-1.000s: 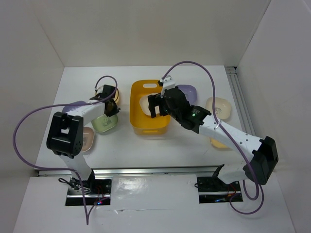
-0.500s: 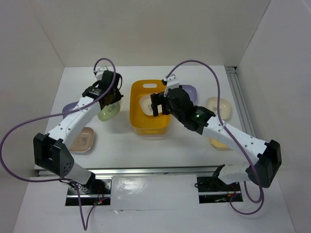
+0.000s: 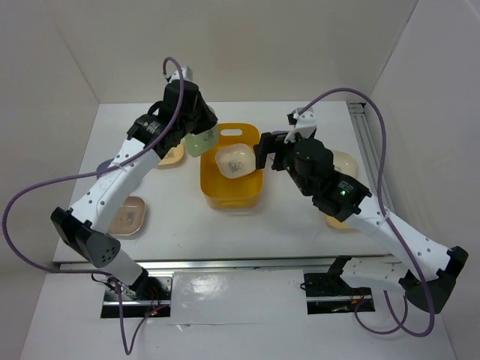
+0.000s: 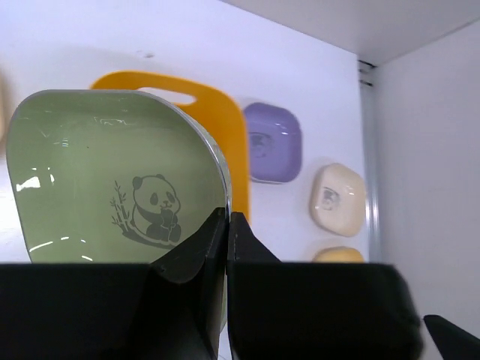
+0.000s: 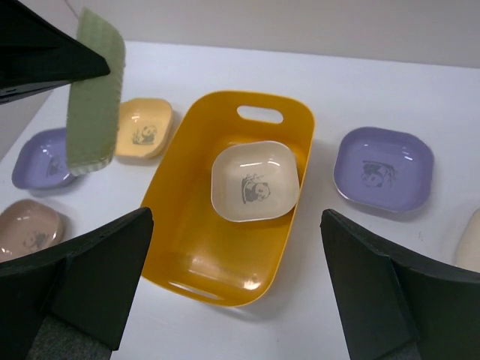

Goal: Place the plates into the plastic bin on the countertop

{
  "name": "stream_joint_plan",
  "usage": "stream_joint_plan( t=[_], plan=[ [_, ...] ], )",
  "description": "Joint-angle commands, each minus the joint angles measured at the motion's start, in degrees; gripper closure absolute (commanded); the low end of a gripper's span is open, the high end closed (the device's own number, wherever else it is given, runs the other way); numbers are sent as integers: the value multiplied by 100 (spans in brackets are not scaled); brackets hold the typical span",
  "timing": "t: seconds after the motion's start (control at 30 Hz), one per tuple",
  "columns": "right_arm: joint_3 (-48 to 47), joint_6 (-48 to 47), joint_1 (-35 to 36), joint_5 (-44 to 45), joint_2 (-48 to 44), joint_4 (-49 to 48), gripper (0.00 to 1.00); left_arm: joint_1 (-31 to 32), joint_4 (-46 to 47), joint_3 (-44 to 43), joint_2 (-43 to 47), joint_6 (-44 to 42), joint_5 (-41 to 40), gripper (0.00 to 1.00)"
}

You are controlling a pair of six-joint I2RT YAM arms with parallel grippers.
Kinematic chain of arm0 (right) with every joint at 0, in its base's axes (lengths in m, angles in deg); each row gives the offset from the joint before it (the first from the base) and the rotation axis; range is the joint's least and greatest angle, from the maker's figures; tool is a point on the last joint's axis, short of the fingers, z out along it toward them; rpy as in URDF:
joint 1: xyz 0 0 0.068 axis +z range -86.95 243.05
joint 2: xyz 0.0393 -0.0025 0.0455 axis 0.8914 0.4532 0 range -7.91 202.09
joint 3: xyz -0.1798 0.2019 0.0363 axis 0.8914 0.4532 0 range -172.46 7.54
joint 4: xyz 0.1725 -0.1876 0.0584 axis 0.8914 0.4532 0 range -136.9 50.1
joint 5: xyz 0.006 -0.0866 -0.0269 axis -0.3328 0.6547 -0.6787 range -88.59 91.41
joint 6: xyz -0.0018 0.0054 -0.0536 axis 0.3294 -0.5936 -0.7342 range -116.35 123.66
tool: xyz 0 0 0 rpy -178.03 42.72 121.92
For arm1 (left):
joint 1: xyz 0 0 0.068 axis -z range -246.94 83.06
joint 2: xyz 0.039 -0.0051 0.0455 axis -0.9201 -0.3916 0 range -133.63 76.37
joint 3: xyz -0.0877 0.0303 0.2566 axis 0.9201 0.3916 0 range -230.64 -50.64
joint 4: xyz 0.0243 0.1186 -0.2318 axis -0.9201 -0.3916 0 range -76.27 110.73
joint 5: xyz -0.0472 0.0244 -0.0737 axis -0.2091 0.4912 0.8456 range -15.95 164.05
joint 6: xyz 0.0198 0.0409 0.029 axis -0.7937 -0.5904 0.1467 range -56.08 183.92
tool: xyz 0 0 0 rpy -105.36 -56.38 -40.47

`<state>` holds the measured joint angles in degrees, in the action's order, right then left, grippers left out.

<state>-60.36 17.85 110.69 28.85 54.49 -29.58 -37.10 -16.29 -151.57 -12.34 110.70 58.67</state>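
Pinched at its rim in the closed left gripper [image 4: 227,225], raised on edge near the far-left corner of the plastic bin [image 3: 225,196]: green plate [image 4: 112,180]. Lying flat inside the bin: cream plate [image 3: 235,160]. Spread wide and holding nothing by the bin's right rim: right gripper [image 5: 236,225]. On the countertop [image 3: 285,225], purple plate [image 5: 384,168] just right of the bin, yellow plate [image 5: 142,129] and pink plate [image 5: 30,232] to its left

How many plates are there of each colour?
Green plate: 1
Purple plates: 2
Cream plates: 2
Yellow plates: 2
Pink plate: 1
Total: 8 plates
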Motion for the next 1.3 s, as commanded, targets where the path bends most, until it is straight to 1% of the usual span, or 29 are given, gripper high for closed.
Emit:
stream_joint_plan(
  t=[0.0,0.07,0.1,0.17,0.23,0.33,0.4,0.53,0.67,0.83,1.03,1.17,1.23,1.27],
  plan=[
    [-30,101,26,340,-297,148,0,135,422,-323,-410,68,535,100],
    [-30,101,26,402,-298,210,0,136,695,-524,-655,15,702,100],
    [-30,101,26,402,-350,262,0,136,696,-638,-996,67,703,100],
    [31,154,26,402,-411,263,0,136,695,-805,-1288,155,781,100],
    [84,154,26,402,-412,263,0,188,897,-736,-1561,322,922,100],
    [84,154,26,455,-412,316,0,188,1345,-551,-1702,612,984,100],
    [84,154,26,455,-412,368,0,188,1346,-498,-1860,787,696,100],
    [137,154,26,455,-412,421,0,188,1495,-551,-1957,998,527,100],
    [189,154,-26,455,-412,421,0,188,1776,-174,-1957,1412,404,100],
    [242,101,-26,350,-412,421,0,241,2285,370,-1957,1614,254,100],
    [356,101,-79,297,-412,368,0,241,2225,267,-2396,1746,131,100],
    [470,101,-141,174,-412,368,0,241,2225,30,-2617,1694,333,100],
    [471,101,-141,174,-412,368,0,241,2225,29,-2696,1694,394,85],
    [471,101,-141,174,-464,368,0,241,2225,29,-2696,1694,395,80]
  ],
)
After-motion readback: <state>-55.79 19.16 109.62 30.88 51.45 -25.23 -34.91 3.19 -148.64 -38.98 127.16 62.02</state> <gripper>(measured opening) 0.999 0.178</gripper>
